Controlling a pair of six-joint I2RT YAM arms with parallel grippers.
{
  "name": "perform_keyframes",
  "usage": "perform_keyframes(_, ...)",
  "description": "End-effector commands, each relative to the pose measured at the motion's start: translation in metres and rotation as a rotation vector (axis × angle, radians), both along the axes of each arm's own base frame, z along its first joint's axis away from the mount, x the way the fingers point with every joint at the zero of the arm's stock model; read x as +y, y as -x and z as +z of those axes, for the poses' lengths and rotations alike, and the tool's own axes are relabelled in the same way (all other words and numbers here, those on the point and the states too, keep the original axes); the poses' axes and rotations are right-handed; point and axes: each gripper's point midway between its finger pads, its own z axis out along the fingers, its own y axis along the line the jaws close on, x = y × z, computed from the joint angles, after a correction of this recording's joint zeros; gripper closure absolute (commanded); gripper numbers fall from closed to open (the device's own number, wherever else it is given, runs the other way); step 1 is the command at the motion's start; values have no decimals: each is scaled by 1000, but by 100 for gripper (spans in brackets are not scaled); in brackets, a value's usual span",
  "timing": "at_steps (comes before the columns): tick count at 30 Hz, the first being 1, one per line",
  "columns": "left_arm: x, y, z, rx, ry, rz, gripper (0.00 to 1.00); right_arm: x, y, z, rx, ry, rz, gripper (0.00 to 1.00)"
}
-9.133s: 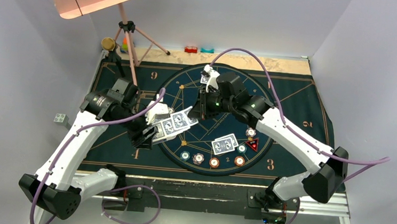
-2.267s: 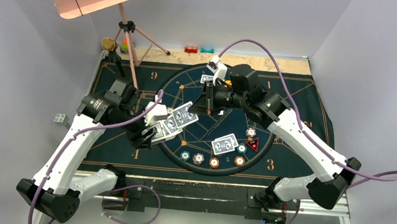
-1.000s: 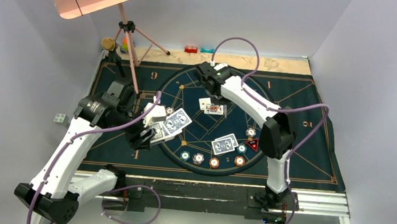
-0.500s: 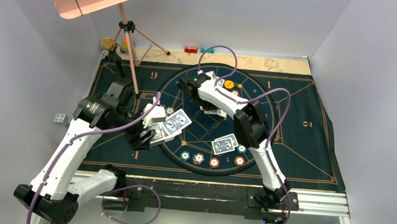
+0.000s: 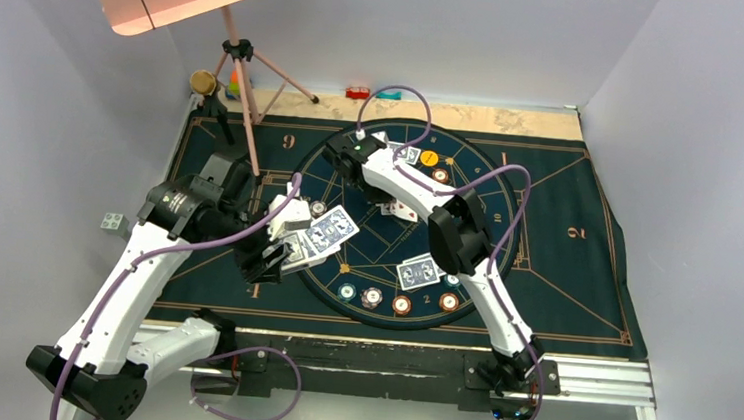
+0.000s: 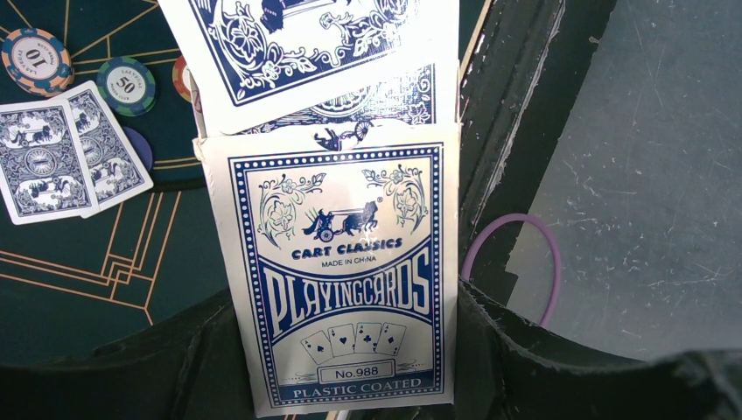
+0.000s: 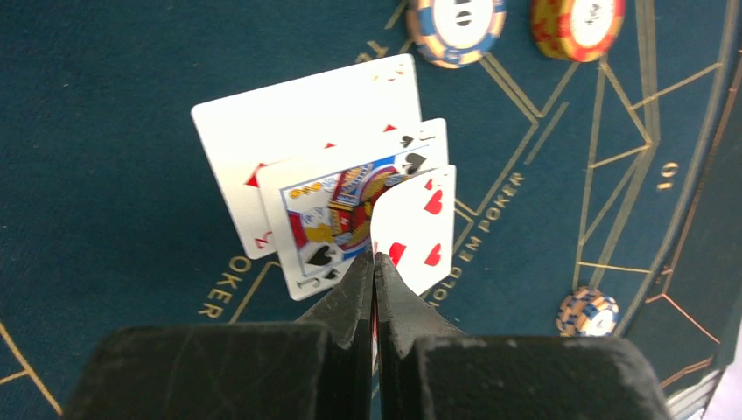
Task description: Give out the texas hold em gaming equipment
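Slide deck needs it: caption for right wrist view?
Right gripper shut on a hearts card, over a face-up spade face card on the mat.

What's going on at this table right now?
Two robot arms are dealing a poker game. The left gripper holds the card box, loose cards sticking out of it, over the mat's left side. The right gripper is shut on a hearts card next to two face-up cards mid-mat. A face-down pair and chips lie nearer the arms.
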Motion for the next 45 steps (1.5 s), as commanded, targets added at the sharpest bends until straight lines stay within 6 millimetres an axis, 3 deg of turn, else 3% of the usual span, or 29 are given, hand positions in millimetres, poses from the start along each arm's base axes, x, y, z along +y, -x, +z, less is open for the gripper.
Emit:
perform_keyframes(1,-6,1,6,-22,39,-18,100,28,-4,-7,20,-107,34,100)
perform_keyframes(6,-5,0,7,-25,35,-17,100,43,-6,-14,39,-181,56,100)
perform_keyframes(10,-5,0,6,-22,33,-17,100,56,-6,-17,55,-254,67,93)
perform_keyframes(18,-4,-1,4,-25,23,-13,100,65,-5,-14,78,-333,79,57)
perform_keyframes(21,-4,-2,4,-22,21,-14,100,70,-6,-4,82,-389,100,50)
perform_keyframes(28,-3,-1,3,-16,14,-17,100,77,-10,50,41,-536,117,49)
perform_keyframes(32,-2,-1,2,-18,9,-19,100,70,-10,106,-29,-632,137,46)
perform_keyframes(37,-1,-1,1,-23,9,-24,100,51,16,172,-122,-794,234,31)
perform_keyframes(39,-2,-1,-1,-17,10,-25,100,37,27,171,-161,-809,259,19)
perform_keyframes(41,-3,-1,-1,-16,13,-26,100,21,21,167,-199,-805,245,14)
perform_keyframes(45,-4,-1,0,-16,20,-24,100,5,-2,113,-128,-714,180,13)
